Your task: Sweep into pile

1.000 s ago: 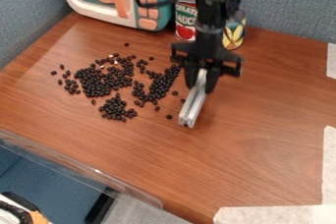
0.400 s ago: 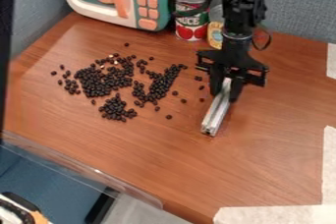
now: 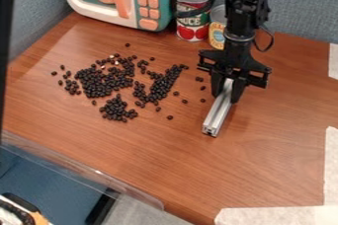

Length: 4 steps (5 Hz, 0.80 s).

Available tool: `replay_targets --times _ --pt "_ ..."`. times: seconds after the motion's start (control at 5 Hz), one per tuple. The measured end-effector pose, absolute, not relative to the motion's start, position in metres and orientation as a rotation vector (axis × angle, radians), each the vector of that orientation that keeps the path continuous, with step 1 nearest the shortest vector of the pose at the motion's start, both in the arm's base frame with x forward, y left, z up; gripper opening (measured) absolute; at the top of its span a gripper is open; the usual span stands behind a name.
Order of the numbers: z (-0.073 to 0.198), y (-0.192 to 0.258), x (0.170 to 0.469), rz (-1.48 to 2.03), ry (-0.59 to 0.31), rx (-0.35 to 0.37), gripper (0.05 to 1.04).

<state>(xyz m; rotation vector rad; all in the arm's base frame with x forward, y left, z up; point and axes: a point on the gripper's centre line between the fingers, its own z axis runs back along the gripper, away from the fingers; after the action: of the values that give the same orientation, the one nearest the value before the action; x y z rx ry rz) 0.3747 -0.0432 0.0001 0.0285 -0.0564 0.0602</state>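
Camera view: small, rounded black beans [image 3: 98,85]

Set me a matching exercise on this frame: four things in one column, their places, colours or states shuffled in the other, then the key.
Things
1. Metal bar
2. Dark beans
3. Toy microwave
4. Can beside the microwave

Places, colours, states
A. Teal and white, with orange buttons
B. Upright, with red on its label
C. Clamped in the pincer
D. In loose clumps, with strays around them

Right pairs: 1-C, 2-D, 3-A, 4-B
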Motion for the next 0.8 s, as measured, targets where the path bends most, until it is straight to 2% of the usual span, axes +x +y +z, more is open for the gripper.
replay_targets --times 0.8 --pt "0.002 0.021 0.372 0.094 -0.065 0.050 0.351"
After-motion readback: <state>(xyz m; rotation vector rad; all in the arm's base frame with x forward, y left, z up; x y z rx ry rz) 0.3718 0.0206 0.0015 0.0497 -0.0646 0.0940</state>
